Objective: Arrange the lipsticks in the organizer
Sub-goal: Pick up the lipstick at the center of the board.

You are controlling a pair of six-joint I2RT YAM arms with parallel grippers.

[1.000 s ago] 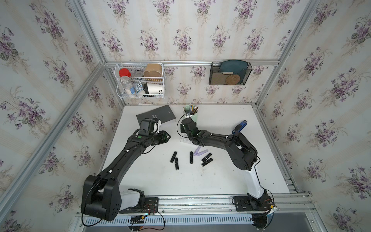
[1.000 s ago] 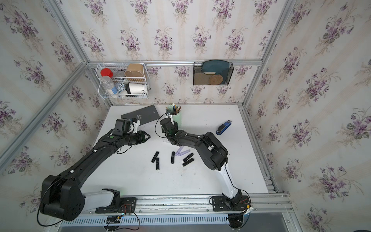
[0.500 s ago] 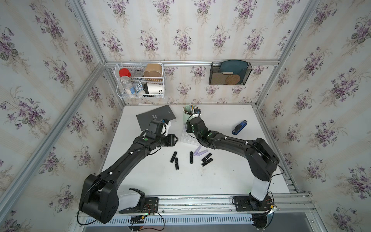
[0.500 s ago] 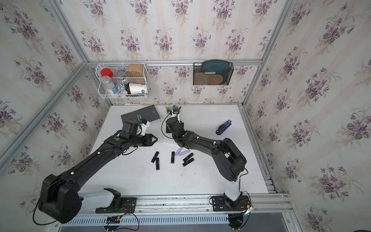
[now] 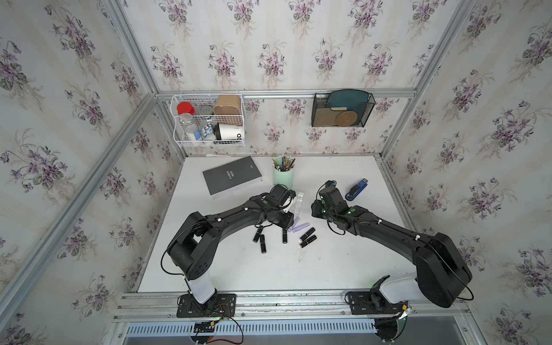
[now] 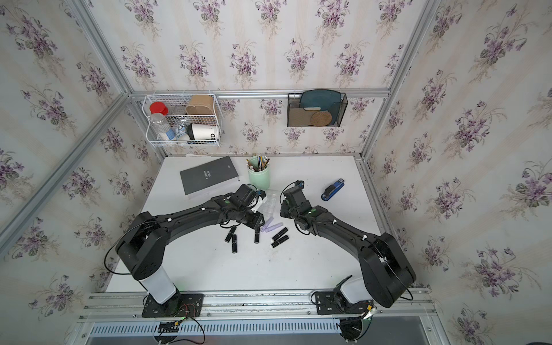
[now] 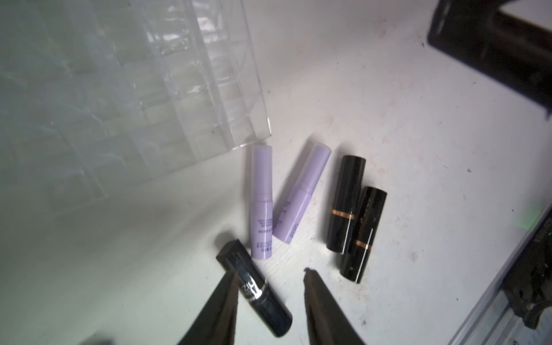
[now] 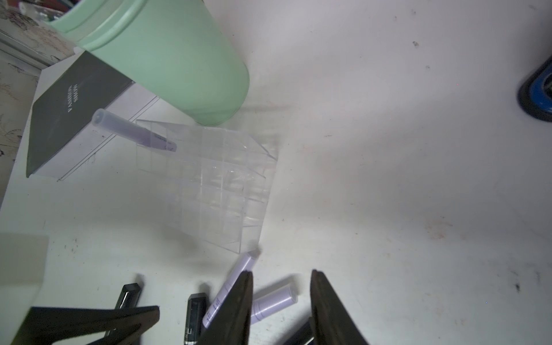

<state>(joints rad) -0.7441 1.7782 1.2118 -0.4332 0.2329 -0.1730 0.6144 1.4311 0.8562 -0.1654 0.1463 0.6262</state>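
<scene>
Between L jaws: black lipstick [image 7: 254,286], ungripped, jaws part-open | R jaws part-open, empty, lilac lipstick [image 8: 276,300] near

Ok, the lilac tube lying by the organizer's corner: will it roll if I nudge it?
Likely yes: the lilac tube is a smooth round cylinder lying flat on the table. Its smooth plastic may slip in a pinch. Slim and small, probably light.

Clear organizer [image 8: 239,185] holds one tilted lilac lipstick [image 8: 131,131].
</scene>
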